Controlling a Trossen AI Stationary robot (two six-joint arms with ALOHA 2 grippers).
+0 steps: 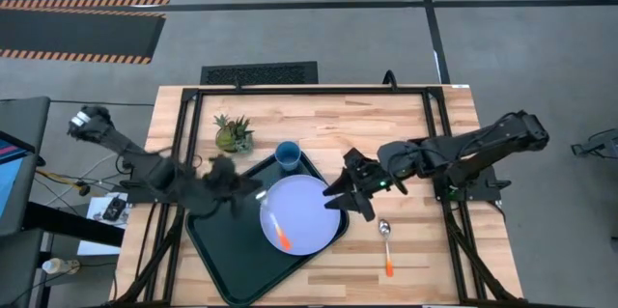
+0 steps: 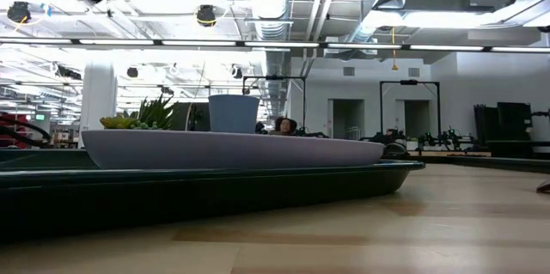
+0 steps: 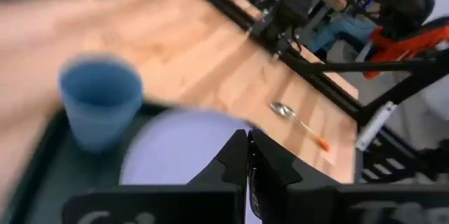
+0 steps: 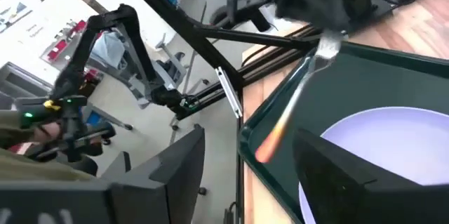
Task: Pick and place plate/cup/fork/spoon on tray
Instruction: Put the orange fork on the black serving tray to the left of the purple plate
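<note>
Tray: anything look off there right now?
Only the fork: the left gripper pinches it by the tines, so its orange handle dangles aslant above the tray and plate. Nothing spilled or damaged.

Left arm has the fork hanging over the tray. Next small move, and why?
Probably lower the left gripper and release: it pinches the fork by the tines, handle dangling above the tray that holds the plate and cup. Spoon comes after.
</note>
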